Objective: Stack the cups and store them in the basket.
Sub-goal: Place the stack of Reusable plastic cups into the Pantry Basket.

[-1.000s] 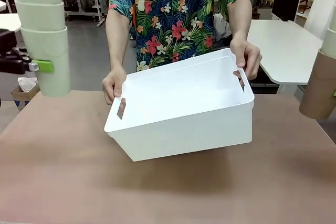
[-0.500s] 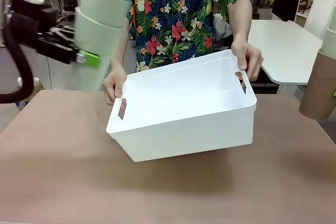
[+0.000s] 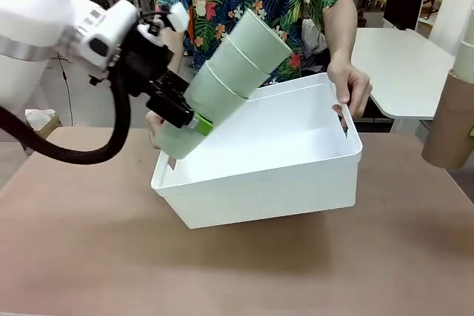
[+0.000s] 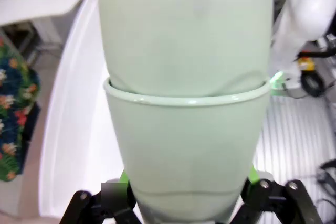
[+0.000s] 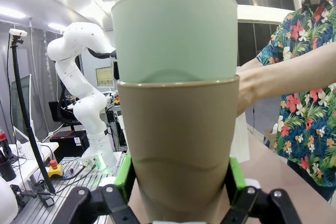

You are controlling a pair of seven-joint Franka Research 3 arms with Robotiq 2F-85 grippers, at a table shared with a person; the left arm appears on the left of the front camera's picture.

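Cups point(image 3: 229, 83) now aslant over basket point(image 3: 281, 190) rim

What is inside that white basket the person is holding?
The visible floor and walls of the basket are bare white. The left gripper holds a stack of mint cups tilted over its left end, hiding that corner; what lies there cannot be seen.

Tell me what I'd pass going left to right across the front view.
left arm → left gripper → mint cup stack → person's hand on the basket rim → taupe cup at the right edge
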